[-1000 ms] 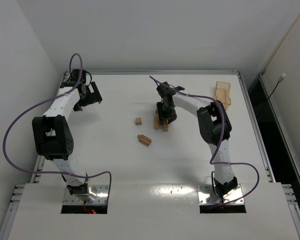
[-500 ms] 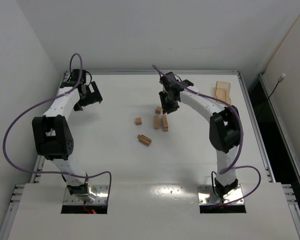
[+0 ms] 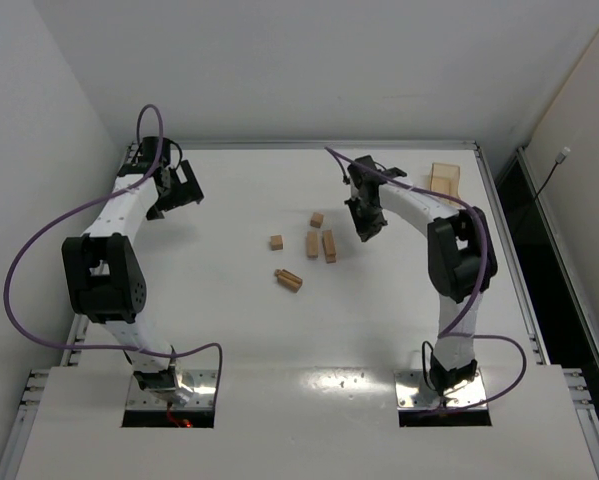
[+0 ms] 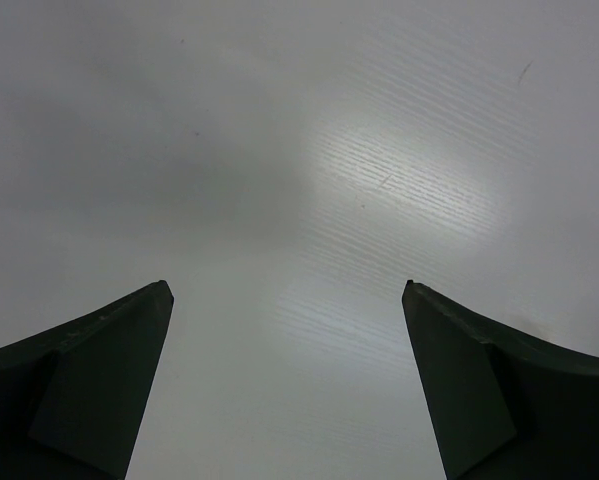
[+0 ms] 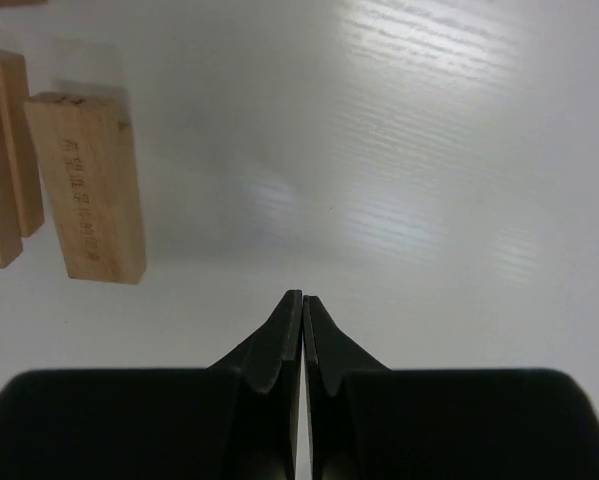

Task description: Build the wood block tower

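the left gripper [image 3: 176, 196] is idling far left of everything, fingers spread wide over bare table [image 3: 229, 330]. the wood blocks [image 3: 312, 243] are lying flat and scattered (nothing stacked yet), just left of the right gripper [image 3: 367, 230]. that gripper is backing off rightward from them, fingers now pressed together on nothing, so a fresh pickup is probably coming.

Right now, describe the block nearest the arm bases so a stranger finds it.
On the white table, look at the scattered wooden blocks near its middle. The nearest block lies apart, toward the near edge; it alone sits slanted, unlike the two parallel bars beyond.
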{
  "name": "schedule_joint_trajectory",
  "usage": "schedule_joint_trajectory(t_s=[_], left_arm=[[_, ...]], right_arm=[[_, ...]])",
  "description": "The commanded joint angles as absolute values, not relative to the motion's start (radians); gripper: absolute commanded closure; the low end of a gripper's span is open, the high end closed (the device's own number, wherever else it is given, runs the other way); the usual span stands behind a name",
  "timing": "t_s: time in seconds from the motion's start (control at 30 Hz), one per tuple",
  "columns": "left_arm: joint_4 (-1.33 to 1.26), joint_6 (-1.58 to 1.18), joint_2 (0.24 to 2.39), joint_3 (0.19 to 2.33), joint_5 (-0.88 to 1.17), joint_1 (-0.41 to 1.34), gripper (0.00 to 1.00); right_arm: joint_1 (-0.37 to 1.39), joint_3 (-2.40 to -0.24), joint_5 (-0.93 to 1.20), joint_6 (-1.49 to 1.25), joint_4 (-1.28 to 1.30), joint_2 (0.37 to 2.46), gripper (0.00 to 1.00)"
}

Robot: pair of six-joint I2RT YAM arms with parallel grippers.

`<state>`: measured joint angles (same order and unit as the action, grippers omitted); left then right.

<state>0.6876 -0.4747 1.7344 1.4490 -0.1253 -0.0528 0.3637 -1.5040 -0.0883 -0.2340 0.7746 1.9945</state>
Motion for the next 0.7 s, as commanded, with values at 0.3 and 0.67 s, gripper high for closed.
schedule_joint_trajectory(t_s=[0.3, 0.67], left_arm=[[0.667, -0.459, 1.686, 1.443, -0.143, -0.048, 0.00], [0.667, -0.459, 1.704, 1.443, -0.152, -0.048, 0.00]], right_arm=[[0.390, -1.503, 0.023, -0.281, 0.724, 2.066, 1.00], [0.399, -1.513, 0.032, -0.318, 0.706, 2.125, 1.00]])
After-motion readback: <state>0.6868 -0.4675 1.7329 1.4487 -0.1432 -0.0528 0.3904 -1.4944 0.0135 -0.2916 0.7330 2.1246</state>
